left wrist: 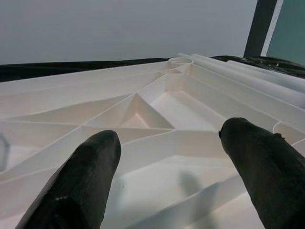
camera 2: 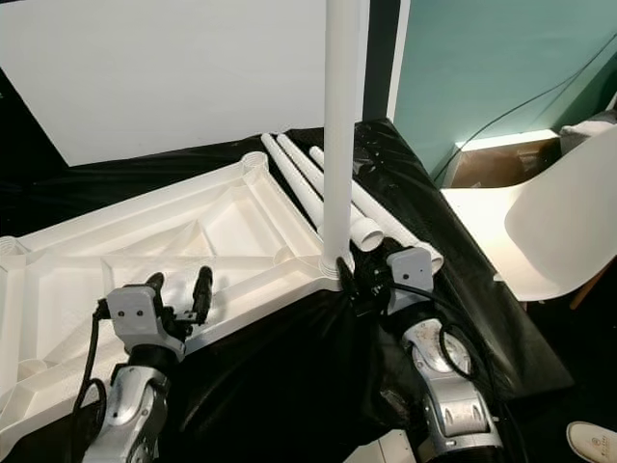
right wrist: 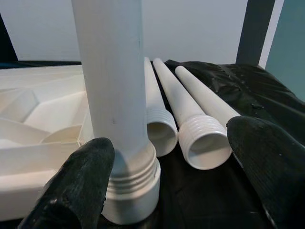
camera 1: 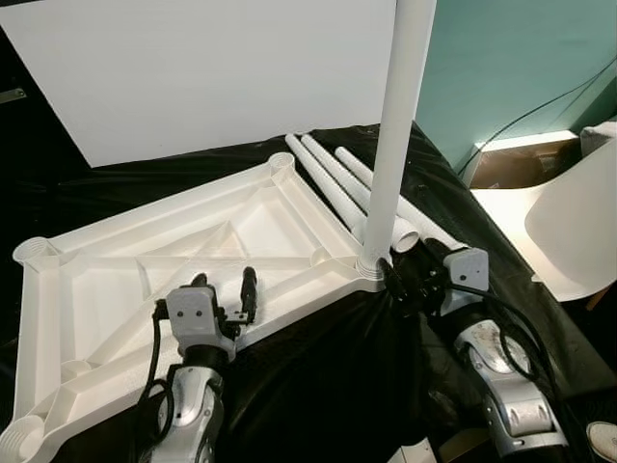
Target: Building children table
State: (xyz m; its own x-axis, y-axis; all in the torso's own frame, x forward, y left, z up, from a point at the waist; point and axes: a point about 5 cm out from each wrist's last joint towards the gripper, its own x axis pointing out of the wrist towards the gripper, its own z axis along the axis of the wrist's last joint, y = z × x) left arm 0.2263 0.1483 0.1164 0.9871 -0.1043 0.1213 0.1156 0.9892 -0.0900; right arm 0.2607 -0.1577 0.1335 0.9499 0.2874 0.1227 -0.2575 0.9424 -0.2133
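Note:
The white ribbed tabletop (camera 1: 116, 289) lies upside down on a black cloth. One white leg (camera 1: 397, 125) stands upright in its near right corner socket. Three loose legs (camera 1: 333, 178) lie side by side behind that corner, threaded ends (right wrist: 200, 143) facing me. My right gripper (camera 1: 405, 265) is open low at the upright leg's base (right wrist: 128, 191), which stands close to one finger (right wrist: 76, 186). My left gripper (camera 1: 225, 280) is open over the tabletop's near rim, with ribs showing between its fingers (left wrist: 81, 186) and nothing held.
A large white board (camera 1: 193, 68) leans at the back. A white chair (camera 1: 569, 231) stands to the right beside a teal wall with a hanging cable. A shoe (camera 1: 603, 442) lies on the floor at the lower right. The black cloth (camera 1: 318, 386) drapes over the front edge.

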